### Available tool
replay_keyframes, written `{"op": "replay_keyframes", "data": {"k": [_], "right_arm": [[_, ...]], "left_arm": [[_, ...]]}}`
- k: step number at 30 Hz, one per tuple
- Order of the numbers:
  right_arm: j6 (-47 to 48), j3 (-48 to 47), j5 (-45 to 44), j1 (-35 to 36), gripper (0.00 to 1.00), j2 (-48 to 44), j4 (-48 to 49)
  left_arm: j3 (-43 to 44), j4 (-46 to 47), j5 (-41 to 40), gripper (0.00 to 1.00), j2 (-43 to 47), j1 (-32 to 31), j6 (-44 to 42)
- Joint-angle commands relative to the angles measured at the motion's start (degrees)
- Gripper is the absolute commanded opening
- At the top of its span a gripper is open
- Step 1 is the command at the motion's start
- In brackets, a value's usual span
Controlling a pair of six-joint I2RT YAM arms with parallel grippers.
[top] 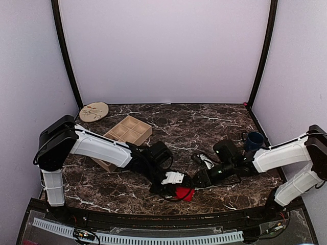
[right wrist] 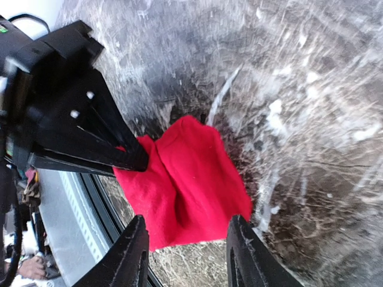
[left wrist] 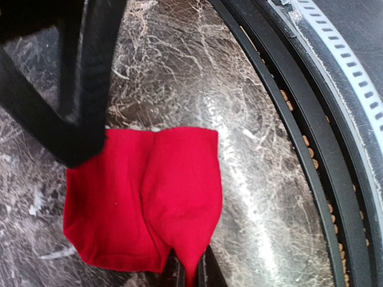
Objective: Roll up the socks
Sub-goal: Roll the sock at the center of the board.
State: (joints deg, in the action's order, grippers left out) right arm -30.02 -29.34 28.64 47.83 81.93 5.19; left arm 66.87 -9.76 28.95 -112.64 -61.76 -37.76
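Sock, red: the red sock (top: 185, 193) is lying as a folded bundle on the marble table (top: 204, 122), close to its near edge, between both grippers. The left gripper (left wrist: 191, 272) is pinching one pulled-out corner of the cloth with its jaws closed tight on it, likely to pin the bundle against unrolling. The right gripper (right wrist: 187, 226) is standing with its fingers (right wrist: 133, 251) moderately apart, straddling the bundle's opposite edge and gripping nothing. Whether its pads are brushing the fabric cannot be told. Judged purpose: one arm is anchoring while the other is standing ready for a fresh hold.
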Motion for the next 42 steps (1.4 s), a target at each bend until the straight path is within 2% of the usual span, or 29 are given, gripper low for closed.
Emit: {"op": "replay_keyframes", "data": {"k": [1,4,12,20,25,29,37,42], "right_arm": [[1.12,1.40,-5.32,-0.44,0.42,-3.83,-2.52],[1.67,2.46,-7.36,-0.40,0.42,-6.37,-3.45],[3.17,5.53,-14.56,2.15,0.43,-12.61,-4.42],[3.55,6.92,-26.46,12.88,0.43,-15.64,-3.66],[2.78,9.57,-34.10,19.07,0.43,-19.15,-1.60],[3.37,10.51,-36.28,22.53,0.43,-19.79,-0.63],[6.12,6.89,-37.09,27.36,0.44,-14.23,0.39],[7.77,4.33,-36.44,28.93,0.49,-11.76,0.91]], "left_arm": [[-0.21,-12.64,-0.86,0.00,-1.83,0.23,3.12],[1.01,-14.76,0.68,0.00,-2.85,0.49,4.85],[11.93,-25.49,10.05,0.00,-10.38,2.43,8.29],[18.00,-32.57,19.14,0.00,-16.20,4.89,10.75],[20.47,-35.60,21.72,0.00,-18.65,5.72,10.44],[21.47,-35.94,22.99,0.00,-19.83,6.12,11.40],[21.37,-36.21,22.80,0.00,-20.38,6.47,11.47],[21.62,-36.21,22.87,0.00,-20.63,6.56,11.47]]}}
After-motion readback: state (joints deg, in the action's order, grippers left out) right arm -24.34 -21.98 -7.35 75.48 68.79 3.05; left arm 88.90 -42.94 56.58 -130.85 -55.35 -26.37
